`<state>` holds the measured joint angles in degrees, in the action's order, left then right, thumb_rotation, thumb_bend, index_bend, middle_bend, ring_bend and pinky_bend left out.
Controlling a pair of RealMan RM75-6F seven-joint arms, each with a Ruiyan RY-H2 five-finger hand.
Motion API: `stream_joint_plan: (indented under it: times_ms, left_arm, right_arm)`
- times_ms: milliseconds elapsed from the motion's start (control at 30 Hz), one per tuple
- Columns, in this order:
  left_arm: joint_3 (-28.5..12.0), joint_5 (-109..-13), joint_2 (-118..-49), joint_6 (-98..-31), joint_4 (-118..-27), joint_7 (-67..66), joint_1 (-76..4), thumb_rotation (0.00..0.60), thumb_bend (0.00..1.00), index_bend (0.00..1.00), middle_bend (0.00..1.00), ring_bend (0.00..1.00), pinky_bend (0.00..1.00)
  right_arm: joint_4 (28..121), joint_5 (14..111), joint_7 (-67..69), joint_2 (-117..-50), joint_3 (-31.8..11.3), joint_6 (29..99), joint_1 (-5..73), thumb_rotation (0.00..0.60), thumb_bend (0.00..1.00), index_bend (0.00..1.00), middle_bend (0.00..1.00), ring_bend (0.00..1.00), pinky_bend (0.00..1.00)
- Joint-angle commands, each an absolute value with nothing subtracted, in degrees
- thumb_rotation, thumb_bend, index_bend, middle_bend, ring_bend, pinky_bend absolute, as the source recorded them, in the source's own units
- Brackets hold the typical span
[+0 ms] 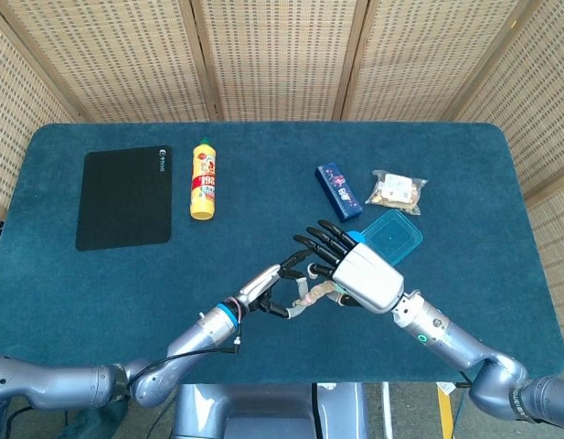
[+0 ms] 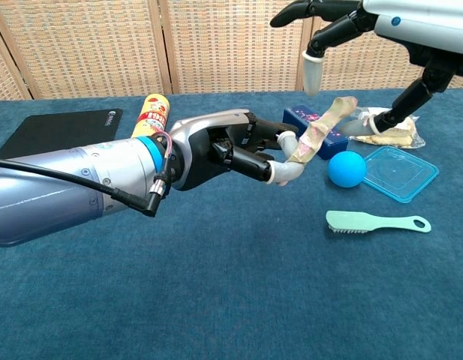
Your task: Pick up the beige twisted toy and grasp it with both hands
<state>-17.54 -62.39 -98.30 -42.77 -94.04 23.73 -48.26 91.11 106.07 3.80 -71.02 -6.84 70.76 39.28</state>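
Gripping the beige twisted toy (image 2: 315, 137) by its lower end, our left hand (image 2: 223, 146) holds it off the table, the free end slanting up toward our right hand (image 2: 374, 30). That hand hovers just above the toy, fingers spread, holding nothing. Below it lie a blue ball (image 2: 346, 169) and green brush (image 2: 375, 222).

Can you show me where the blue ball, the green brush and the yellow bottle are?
Blue ball (image 2: 346, 169), chest view, on the middle of the ball.
Green brush (image 2: 353, 221), chest view, on the bristle end.
Yellow bottle (image 1: 203, 180), head view, on its red label.
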Motion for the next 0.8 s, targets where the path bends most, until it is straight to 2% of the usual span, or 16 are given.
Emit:
stream_joint_plan:
  times_ms: [33,800]
  left_arm:
    - [-17.52,-62.38,-98.32,-42.68,-94.03,23.72,-48.27,0.6,0.54,0.75,0.0,0.0,0.0]
    - [-17.55,-61.56,-97.97,-42.53,-94.77,22.27,-48.35,0.6,0.54,0.75,0.0,0.0,0.0]
  right_arm:
    - [91.32,105.83,4.04,-71.25,-6.7,70.97,39.42,0.6,0.37,0.51,0.15,0.0,0.0]
    - [91.94,105.28,2.47,-71.55,-5.29,70.21,40.67,0.6,0.52,0.53,0.16,0.0,0.0]
